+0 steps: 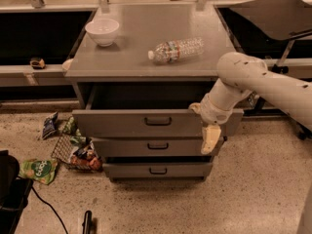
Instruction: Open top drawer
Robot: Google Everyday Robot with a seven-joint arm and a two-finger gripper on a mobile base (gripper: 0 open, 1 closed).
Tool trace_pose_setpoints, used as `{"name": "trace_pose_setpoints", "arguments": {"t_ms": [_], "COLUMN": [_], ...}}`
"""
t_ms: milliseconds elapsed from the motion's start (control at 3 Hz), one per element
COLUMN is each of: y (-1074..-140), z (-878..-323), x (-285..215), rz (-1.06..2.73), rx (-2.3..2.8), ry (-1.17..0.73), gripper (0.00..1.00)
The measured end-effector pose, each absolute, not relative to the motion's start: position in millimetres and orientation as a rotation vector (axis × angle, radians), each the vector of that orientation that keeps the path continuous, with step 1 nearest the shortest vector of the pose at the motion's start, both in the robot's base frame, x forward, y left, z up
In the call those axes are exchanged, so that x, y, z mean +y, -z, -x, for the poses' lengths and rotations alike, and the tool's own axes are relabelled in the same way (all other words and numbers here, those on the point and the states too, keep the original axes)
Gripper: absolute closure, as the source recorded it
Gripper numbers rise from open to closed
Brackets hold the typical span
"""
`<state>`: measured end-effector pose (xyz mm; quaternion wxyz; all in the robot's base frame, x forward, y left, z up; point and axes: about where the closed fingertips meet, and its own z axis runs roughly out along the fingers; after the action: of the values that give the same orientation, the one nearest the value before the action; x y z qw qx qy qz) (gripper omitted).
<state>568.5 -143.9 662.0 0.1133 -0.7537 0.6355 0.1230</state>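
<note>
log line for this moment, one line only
top drawer: pulled partway out, interior showing | claw: at drawer front's right end | cabinet top: bowl, water bottle

Perhaps lab: benches (156,23); pincer (210,139) at drawer (122,124)

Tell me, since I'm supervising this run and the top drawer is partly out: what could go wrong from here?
1. The gripper sits at the right end of the front of the top drawer, away from the central handle; an off-centre pull may skew and jam it.
2. The water bottle lies on its side on the cabinet top; a jolt could roll it off, perhaps into the open drawer.
</note>
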Motion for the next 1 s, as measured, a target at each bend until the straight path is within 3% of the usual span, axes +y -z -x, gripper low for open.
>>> {"name": "trace_pose_setpoints", "arguments": {"t_ms": [1000], "y": [-684.2], "z": [-549.4], "x": [-142.8], "rz": [2.224], "rx": [1.898], "ry": [-0.404], "gripper": [0.88]}}
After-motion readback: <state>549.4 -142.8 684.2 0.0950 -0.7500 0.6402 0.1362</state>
